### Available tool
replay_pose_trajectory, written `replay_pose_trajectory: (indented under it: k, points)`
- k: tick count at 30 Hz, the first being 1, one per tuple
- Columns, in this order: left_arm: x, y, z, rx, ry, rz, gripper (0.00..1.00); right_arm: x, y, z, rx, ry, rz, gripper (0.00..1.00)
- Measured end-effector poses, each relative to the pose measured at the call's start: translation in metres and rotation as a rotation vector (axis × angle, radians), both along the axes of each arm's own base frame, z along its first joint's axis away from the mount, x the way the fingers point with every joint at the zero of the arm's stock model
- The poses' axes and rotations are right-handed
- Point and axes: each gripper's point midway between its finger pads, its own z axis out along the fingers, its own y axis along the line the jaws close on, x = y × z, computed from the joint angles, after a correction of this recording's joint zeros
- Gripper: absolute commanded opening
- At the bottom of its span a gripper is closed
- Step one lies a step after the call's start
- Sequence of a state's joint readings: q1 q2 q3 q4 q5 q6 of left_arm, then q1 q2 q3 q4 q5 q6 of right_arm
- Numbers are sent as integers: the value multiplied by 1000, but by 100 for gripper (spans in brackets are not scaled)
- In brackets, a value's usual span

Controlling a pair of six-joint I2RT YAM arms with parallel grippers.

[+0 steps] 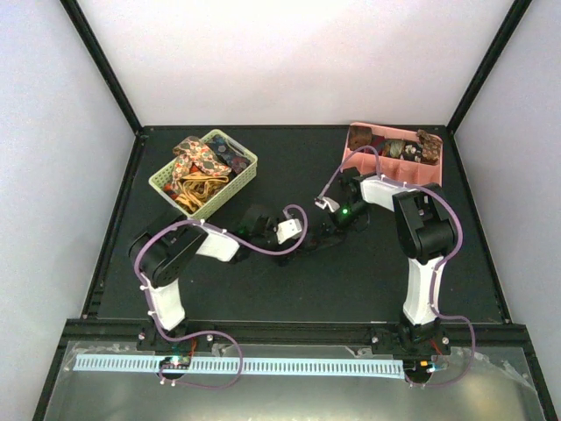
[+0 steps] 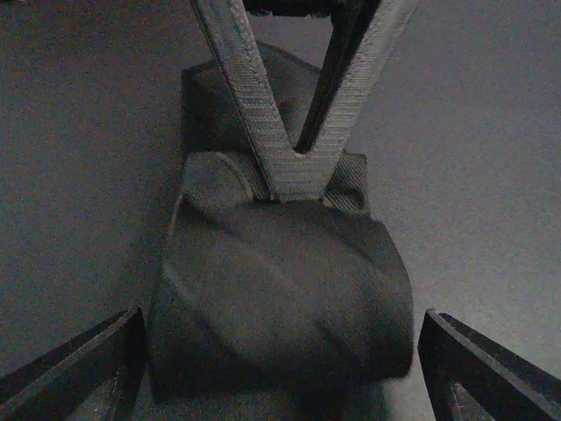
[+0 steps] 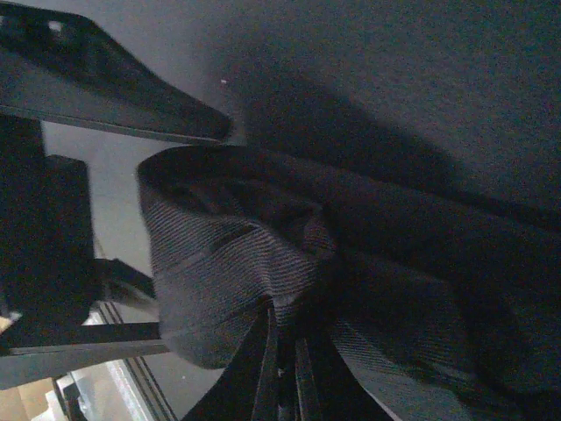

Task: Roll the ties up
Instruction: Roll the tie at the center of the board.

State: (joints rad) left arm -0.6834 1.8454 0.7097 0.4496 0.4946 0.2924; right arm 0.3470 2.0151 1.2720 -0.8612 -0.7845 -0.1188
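Nearest us in the left wrist view, the left gripper (image 2: 280,377) stands wide open, its fingers (image 2: 79,368) on either side of a dark tie (image 2: 280,289) and gripping nothing. We see the black table (image 1: 263,289) under both arms, with a green basket (image 1: 248,167) of loose ties (image 1: 200,167) at its far left and a pink tray (image 1: 436,171) holding coils (image 1: 399,149) at its far right. Between them, mid-table, the tie lies partly rolled into a fat coil, a flat tail running away from it. The right gripper (image 2: 302,180) is pinched shut on the tie at the coil's far edge.
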Motion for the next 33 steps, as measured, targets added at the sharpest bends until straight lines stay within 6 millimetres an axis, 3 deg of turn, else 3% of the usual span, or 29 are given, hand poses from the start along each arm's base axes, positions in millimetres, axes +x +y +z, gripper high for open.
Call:
replay_pose_trajectory:
  k: [10,17,20,26,33]
  points:
    - [0,-1,18,-171,-66,37,92,5,-19,-19,-68,8,-29,2]
    - [4,-8,-5,-249,-47,66,90,5,-20,-20,-72,10,-33,2]
    - [2,-16,-4,-278,-61,55,88,6,-20,-20,-72,12,-37,2]
    - [1,-32,0,-294,-96,38,75,6,-20,-20,-68,19,-40,2]
    - [10,-40,-5,-245,-115,47,46,6,-20,-20,-63,26,-46,7]
